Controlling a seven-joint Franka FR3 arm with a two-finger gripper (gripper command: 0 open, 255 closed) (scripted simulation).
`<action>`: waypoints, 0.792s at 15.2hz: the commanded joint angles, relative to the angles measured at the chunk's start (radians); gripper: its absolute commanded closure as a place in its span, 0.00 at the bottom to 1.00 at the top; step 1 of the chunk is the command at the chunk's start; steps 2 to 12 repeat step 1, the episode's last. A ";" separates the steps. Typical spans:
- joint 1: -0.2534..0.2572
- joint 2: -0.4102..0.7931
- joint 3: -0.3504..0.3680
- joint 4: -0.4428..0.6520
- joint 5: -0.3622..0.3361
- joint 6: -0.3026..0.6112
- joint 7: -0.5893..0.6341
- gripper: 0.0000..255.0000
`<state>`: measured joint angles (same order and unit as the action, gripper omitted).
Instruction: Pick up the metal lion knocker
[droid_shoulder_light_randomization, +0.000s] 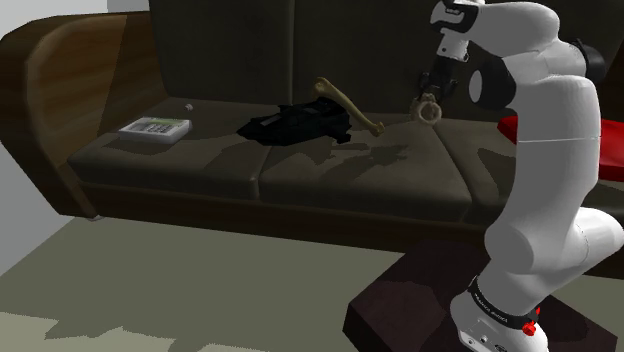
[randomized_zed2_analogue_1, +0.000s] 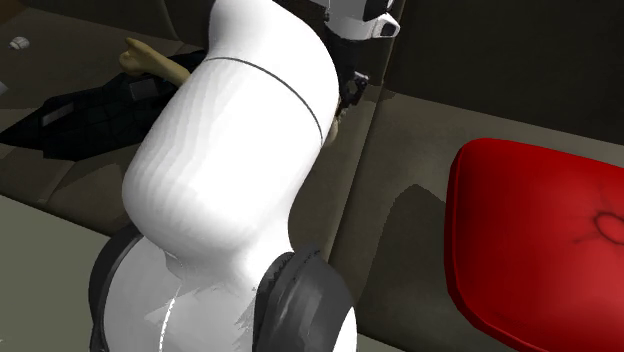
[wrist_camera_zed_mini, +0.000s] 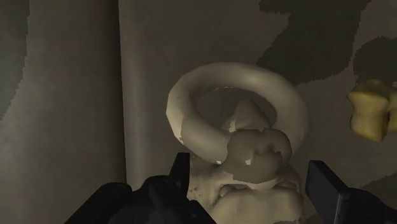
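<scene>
Claw (wrist_camera_zed_mini: 249, 169) was clamped on the pale lion knocker (wrist_camera_zed_mini: 254, 149), it hung over the dark sofa (droid_shoulder_light_randomization: 330, 172), bone (droid_shoulder_light_randomization: 350, 103) close by.

Bone (wrist_camera_zed_mini: 368, 113) near knocker (wrist_camera_zed_mini: 191, 127), open cushion (wrist_camera_zed_mini: 70, 95) around

A dark sofa (droid_shoulder_light_randomization: 330, 175) is stretching across the room, its curved brown armrest (droid_shoulder_light_randomization: 60, 90) rising at the seat's end on the shoulder view's left and a red cushion (randomized_zed2_analogue_1: 530, 230) lying at the opposite end. Soft light is casting blotchy shadows over the olive seat cushions and the pale floor (droid_shoulder_light_randomization: 150, 270), while a light grey wall (droid_shoulder_light_randomization: 60, 10) is showing behind the armrest.
</scene>
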<state>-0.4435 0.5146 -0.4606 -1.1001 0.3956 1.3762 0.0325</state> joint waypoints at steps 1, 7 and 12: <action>-0.002 0.000 0.000 0.008 0.000 -0.007 0.001 1.00; -0.002 0.000 0.000 0.008 0.000 -0.007 0.001 1.00; -0.002 0.000 0.000 0.008 0.000 -0.007 0.001 1.00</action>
